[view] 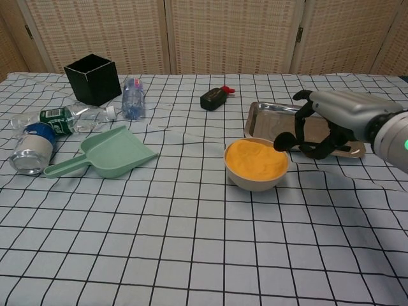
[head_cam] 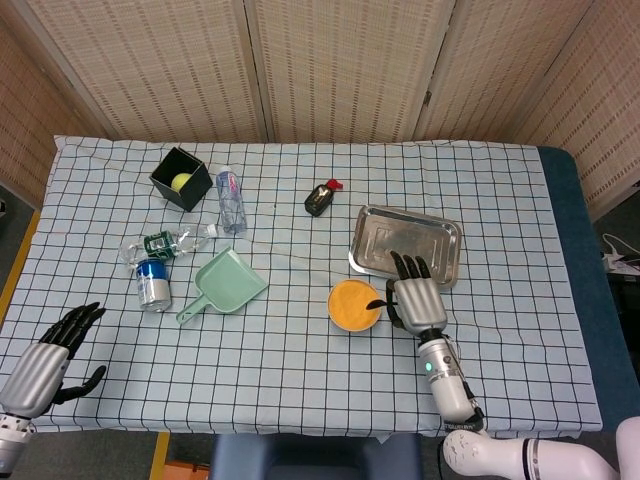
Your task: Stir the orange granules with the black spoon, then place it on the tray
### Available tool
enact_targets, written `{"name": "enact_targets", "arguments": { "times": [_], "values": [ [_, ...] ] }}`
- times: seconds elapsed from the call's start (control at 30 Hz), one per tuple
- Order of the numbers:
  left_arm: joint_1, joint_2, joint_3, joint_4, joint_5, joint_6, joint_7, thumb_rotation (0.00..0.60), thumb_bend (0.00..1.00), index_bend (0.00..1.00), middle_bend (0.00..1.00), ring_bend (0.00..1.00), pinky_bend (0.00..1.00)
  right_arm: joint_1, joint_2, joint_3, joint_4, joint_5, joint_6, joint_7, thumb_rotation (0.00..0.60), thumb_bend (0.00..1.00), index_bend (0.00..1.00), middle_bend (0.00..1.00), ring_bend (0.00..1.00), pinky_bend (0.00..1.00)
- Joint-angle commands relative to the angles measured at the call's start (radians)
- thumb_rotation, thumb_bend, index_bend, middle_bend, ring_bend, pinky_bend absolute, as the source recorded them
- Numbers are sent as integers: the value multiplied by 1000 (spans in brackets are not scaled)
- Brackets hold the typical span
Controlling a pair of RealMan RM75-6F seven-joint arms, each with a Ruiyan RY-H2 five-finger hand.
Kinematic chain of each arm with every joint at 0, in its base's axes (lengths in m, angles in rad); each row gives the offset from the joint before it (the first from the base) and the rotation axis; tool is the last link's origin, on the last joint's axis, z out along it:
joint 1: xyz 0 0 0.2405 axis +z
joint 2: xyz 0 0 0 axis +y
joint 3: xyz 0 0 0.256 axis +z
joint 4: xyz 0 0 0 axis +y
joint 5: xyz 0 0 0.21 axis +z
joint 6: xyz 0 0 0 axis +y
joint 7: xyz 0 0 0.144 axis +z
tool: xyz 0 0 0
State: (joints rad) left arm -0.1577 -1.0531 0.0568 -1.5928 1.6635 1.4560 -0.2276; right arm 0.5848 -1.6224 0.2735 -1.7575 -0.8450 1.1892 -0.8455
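Black spoon (view: 285,139) gripped in right hand (view: 325,121), bowl end pointing left over orange granules (view: 256,159)

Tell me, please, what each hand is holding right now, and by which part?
The right hand holds the black spoon by its handle, bowl end free. The left hand holds nothing.

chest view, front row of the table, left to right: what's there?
Blue-capped jar on its side → green dustpan → bowl of orange granules → right robot hand holding the black spoon over the bowl's right rim.
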Motion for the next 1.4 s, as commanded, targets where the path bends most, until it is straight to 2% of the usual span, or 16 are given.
{"name": "enact_targets", "arguments": {
  "times": [0.03,0.4,0.77,0.97,1.2,1.3,1.4],
  "values": [
    [0,1,0,0,1,1,-2,600,367,0,0,0,168,37,-28,11,17,25,-5,-27,600,353,552,0,0,0],
    [2,4,1,2,2,4,-9,600,368,0,0,0,169,105,-81,1,67,64,9,-69,600,356,528,0,0,0],
    [1,3,0,3,1,3,-10,600,368,0,0,0,169,134,-84,-25,80,79,26,-64,600,356,359,0,0,0],
    [2,2,-2,8,-3,2,-11,600,367,0,0,0,168,108,-43,-46,27,-1,88,-18,600,354,278,0,0,0],
    [1,-3,-2,2,-3,0,12,600,368,0,0,0,168,60,41,-71,-43,-67,115,65,600,353,280,0,0,0],
    [2,-6,-4,-1,-7,-1,25,600,367,0,0,0,169,15,80,-124,-48,-174,123,167,600,354,302,0,0,0],
    [2,-8,-5,-3,-15,-7,35,600,367,0,0,0,169,-35,89,-192,3,-305,181,222,600,352,371,0,0,0]
  ]
}}
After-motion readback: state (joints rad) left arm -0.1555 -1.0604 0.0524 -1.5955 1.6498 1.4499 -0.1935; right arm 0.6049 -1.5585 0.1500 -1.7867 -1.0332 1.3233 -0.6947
